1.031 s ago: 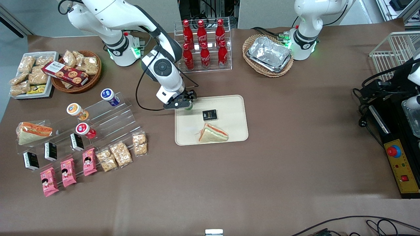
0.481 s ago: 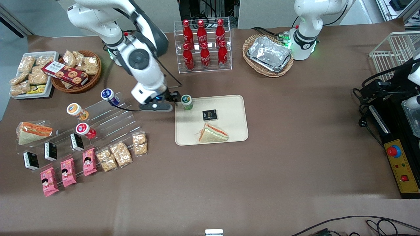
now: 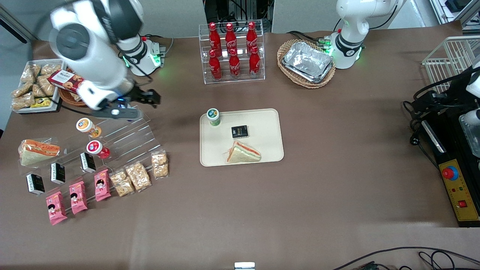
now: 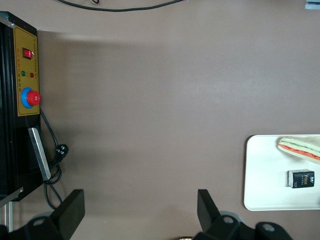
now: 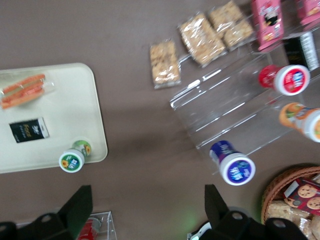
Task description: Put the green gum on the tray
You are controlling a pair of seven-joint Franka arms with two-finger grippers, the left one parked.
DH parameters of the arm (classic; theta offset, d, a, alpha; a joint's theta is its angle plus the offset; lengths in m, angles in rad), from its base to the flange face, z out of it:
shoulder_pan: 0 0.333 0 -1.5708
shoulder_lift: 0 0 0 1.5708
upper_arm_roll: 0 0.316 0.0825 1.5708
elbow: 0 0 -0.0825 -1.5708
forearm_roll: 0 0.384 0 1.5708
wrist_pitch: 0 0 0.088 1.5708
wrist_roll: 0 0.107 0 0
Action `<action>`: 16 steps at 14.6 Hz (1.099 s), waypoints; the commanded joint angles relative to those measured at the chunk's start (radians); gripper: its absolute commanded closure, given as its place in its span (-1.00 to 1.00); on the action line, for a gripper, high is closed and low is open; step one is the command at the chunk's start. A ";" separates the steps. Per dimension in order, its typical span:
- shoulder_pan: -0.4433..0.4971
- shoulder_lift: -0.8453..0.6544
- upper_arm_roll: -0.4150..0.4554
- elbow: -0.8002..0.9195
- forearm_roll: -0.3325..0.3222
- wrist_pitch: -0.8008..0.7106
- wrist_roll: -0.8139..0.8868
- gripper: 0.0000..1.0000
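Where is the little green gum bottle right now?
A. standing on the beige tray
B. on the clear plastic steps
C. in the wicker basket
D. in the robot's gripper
A. The green gum stands upright in a corner of the tray, with nothing touching it, while the gripper is open and empty, up above the clear steps toward the working arm's end of the table.
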 commanded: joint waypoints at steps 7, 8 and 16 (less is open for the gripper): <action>-0.005 -0.067 -0.324 0.115 0.020 -0.057 -0.221 -1.00; -0.006 -0.083 -0.340 0.106 0.020 -0.055 -0.236 -1.00; -0.103 0.006 -0.384 0.118 0.023 0.051 -0.388 -1.00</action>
